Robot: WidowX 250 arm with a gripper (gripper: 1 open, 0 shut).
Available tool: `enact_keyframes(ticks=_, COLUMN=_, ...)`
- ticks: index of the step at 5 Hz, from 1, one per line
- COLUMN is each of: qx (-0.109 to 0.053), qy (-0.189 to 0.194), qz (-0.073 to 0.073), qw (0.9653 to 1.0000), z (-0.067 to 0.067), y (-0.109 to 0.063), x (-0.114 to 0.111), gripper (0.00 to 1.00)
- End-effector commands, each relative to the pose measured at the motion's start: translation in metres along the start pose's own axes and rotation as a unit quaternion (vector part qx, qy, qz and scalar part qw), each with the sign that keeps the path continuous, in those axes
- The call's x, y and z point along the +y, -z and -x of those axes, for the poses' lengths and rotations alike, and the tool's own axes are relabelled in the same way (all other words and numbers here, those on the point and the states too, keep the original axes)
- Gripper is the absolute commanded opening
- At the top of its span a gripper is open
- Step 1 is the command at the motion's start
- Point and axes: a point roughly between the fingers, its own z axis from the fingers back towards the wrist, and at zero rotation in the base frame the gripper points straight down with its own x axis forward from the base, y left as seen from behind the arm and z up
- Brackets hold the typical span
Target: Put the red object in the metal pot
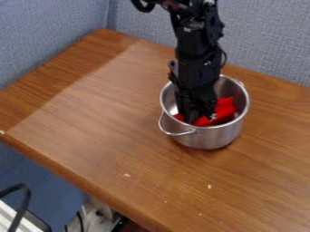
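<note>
The metal pot [202, 132] stands right of the table's middle, its wire handle [177, 130] facing the front left. The red object [223, 108] lies inside the pot, showing as red patches on either side of the fingers. My gripper [195, 106] points straight down and reaches into the pot, its black fingers low between the walls. The jaws look shut. The pot's rim and the fingers hide whether they pinch the red object.
The wooden table [97, 91] stretches to the left and front of the pot, with its front edge running diagonally at lower left. A blue-grey partition wall stands behind. Cables and floor show beyond the edge at bottom left.
</note>
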Motion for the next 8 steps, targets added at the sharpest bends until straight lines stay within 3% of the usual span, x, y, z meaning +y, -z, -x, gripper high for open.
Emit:
enact_keyframes(ticks=1, qx=-0.025, qy=-0.033, qz=-0.018, qw=0.999, z=-0.001, y=-0.028, x=0.004, gripper=0.0)
enact_keyframes(ticks=2, qx=-0.051, qy=-0.065, qz=-0.031, qw=0.9961, z=0.0, y=-0.059, x=0.004, gripper=0.0)
enact_keyframes(ticks=3, qx=-0.07, qy=-0.073, qz=-0.033, qw=0.9944, z=-0.007, y=-0.073, x=0.007, gripper=0.0)
enact_keyframes(ticks=5, qx=-0.068, qy=-0.078, qz=-0.025, qw=0.9944, z=-0.022, y=-0.046, x=-0.004, gripper=0.0)
enact_keyframes(ticks=6, qx=-0.068, qy=-0.06, qz=-0.019, qw=0.9957, z=-0.026, y=-0.04, x=0.003, gripper=0.0)
enact_keyframes(ticks=7, qx=-0.071, qy=-0.039, qz=-0.014, qw=0.9966, z=-0.033, y=-0.035, x=0.008, gripper=1.0)
enact_keyframes(ticks=8, qx=-0.073, qy=-0.026, qz=-0.013, qw=0.9969, z=-0.038, y=-0.025, x=0.014, gripper=0.0)
